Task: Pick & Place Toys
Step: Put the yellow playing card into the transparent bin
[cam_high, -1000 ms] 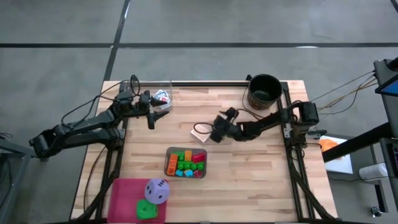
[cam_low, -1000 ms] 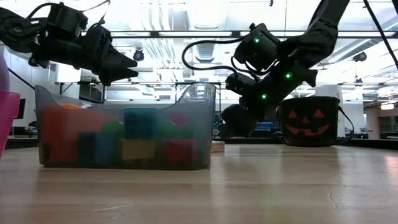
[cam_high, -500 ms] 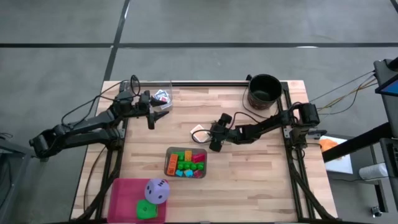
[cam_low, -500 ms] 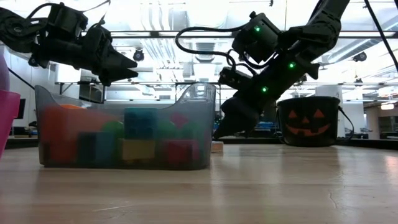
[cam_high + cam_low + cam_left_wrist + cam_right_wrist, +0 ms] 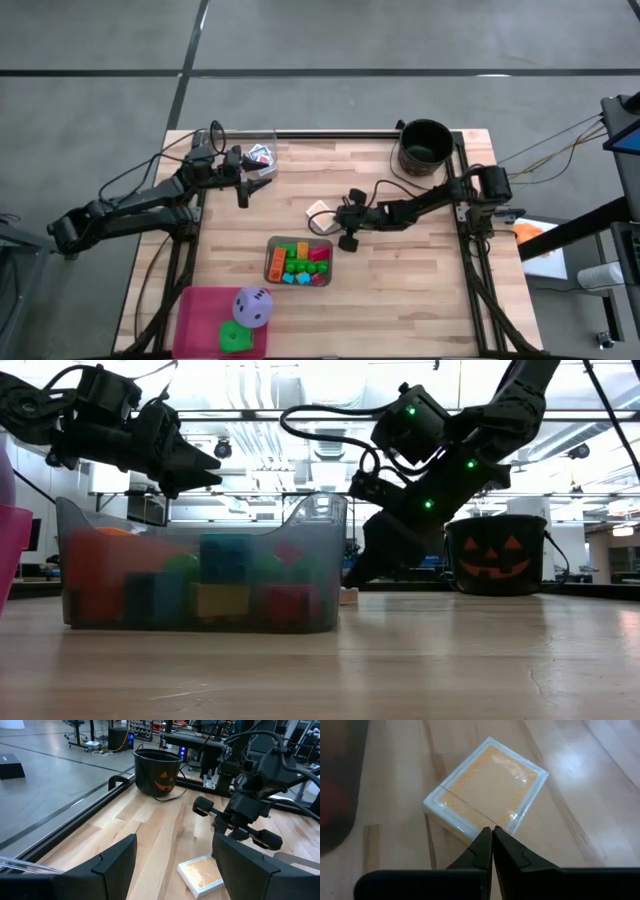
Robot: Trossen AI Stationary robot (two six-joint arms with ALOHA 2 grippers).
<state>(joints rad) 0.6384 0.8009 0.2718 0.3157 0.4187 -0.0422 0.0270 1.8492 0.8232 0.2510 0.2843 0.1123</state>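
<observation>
A small flat card box (image 5: 487,790), orange-faced with a white rim, lies flat on the wood mid-table (image 5: 320,211). My right gripper (image 5: 492,829) is shut with nothing between its fingers, its tip at the box's near edge (image 5: 350,581). Bright blocks fill the grey tray (image 5: 268,262). A purple die (image 5: 252,307) and a green die (image 5: 236,338) rest on a pink tray (image 5: 198,305). My left gripper (image 5: 244,192) hangs open in the air at the far left, near a clear box of cards (image 5: 262,155). My right gripper's shut fingertips (image 5: 485,837) stand at the edge of the card box (image 5: 470,826) that faces them, slanting down from the table's right. The box lies flat on the table. Whether the tips touch it, I cannot tell.
The black pumpkin-face bucket (image 5: 425,145) stands at the far right. The grey tray's wall (image 5: 200,575) fills the low view's left half, just left of the card box. Bare wood lies near the front right.
My right gripper has tipped down and reached toward the card box, a little toward the table's left. Its finger end has drawn from a broad shape to a single point at the box. The box has stayed where it was.
</observation>
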